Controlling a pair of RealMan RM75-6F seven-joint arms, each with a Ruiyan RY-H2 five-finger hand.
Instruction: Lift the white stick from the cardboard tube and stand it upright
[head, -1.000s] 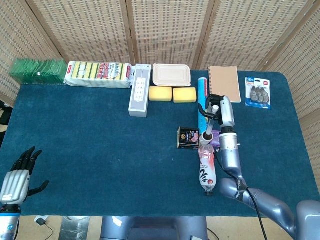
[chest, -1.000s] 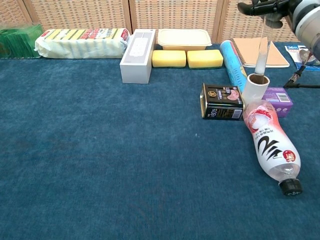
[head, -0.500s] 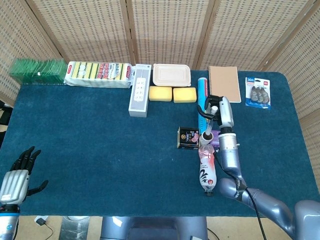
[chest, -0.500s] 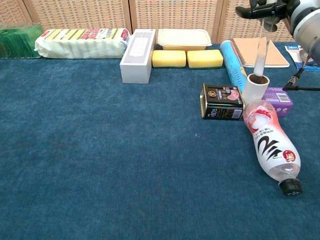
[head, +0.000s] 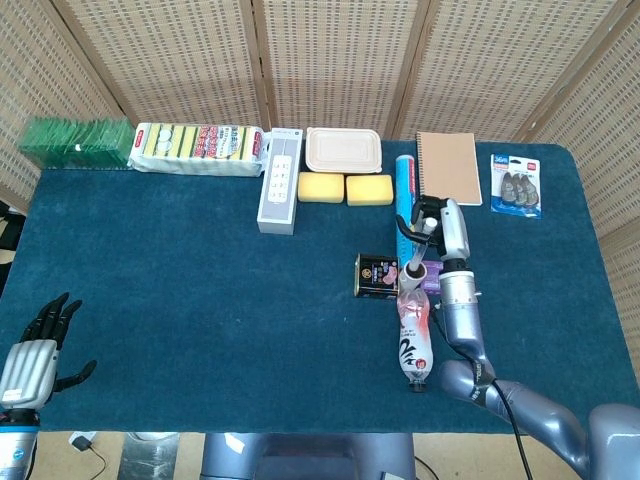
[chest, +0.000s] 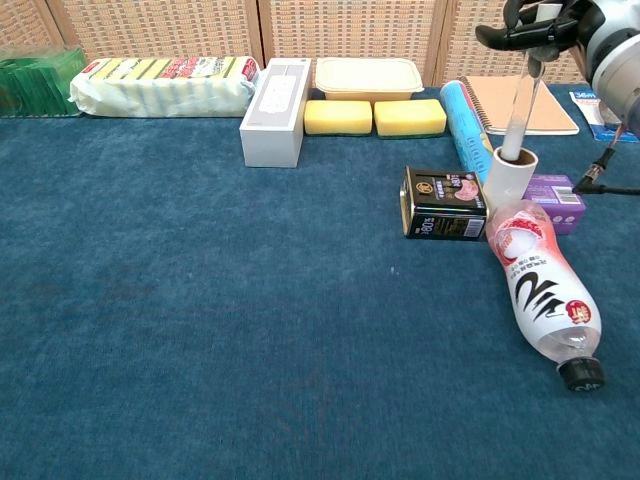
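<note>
We locate the thin white plastic stick (chest: 520, 112) standing with its lower end inside the short white cardboard tube (chest: 510, 178), which stands upright on the blue cloth-covered table (chest: 200, 320), right of centre and nearer the far edge. The tube touches the base of the clear plastic bottle with the pink and white label (chest: 538, 290), which lies on its side. A black printed tin (chest: 443, 204) sits just beside the tube on its left, and a small purple box (chest: 553, 200) lies on its right.

The right hand (chest: 560, 25) has its fingers clamped on the upper end of the stick. The left hand (head: 35, 350) rests at the near left corner, fingers apart, holding nothing.

We judge the stick to be light, stiff and smooth, so it may slip or swing in a loose pinch. Take hold near the top end, as here. We judge the tube to be light as well; a tilted pull could tip it, so draw the stick straight up.
</note>
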